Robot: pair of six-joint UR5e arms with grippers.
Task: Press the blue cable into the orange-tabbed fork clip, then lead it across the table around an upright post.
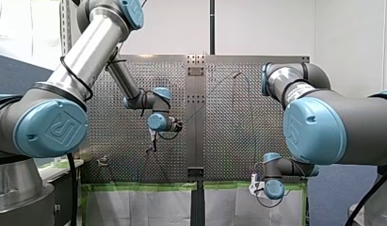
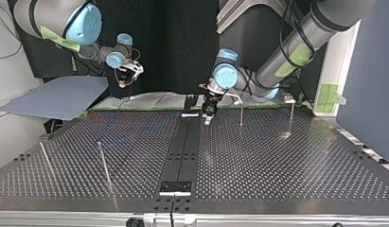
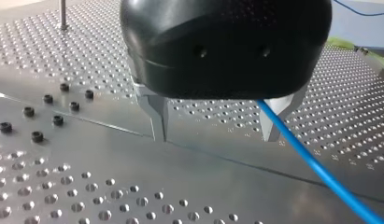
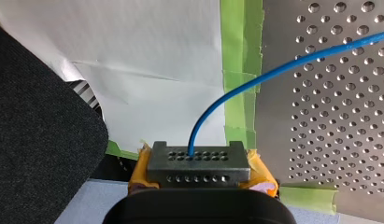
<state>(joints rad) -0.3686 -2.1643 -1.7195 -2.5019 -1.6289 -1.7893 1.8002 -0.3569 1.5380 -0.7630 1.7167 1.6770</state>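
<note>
The perforated surface [image 2: 277, 161] filled most of the top view. My left arm [image 2: 296, 52] slanted down from that view's upper right, its wrist bent so that my left tool [image 2: 207, 116] pointed straight down at the far end of the dark centre strip [image 2: 182, 156], its tips close above the surface. My right arm [image 2: 40, 14] was folded at the upper left and held my right tool [image 2: 127, 78] raised beyond the surface's far edge, well apart from the other. In the left wrist view the two metal fingers [image 3: 159, 114] stood wide apart with nothing between them, and the blue cable [image 3: 316, 168] passed close by one finger, ungripped. In the right wrist view the yellow-padded tool was closed on a grey metal block with holes, and the cable rose from between the pads and curved over green tape [image 4: 238, 70] onto the surface. Thin upright posts [image 2: 241, 115] stood near my left tool.
</note>
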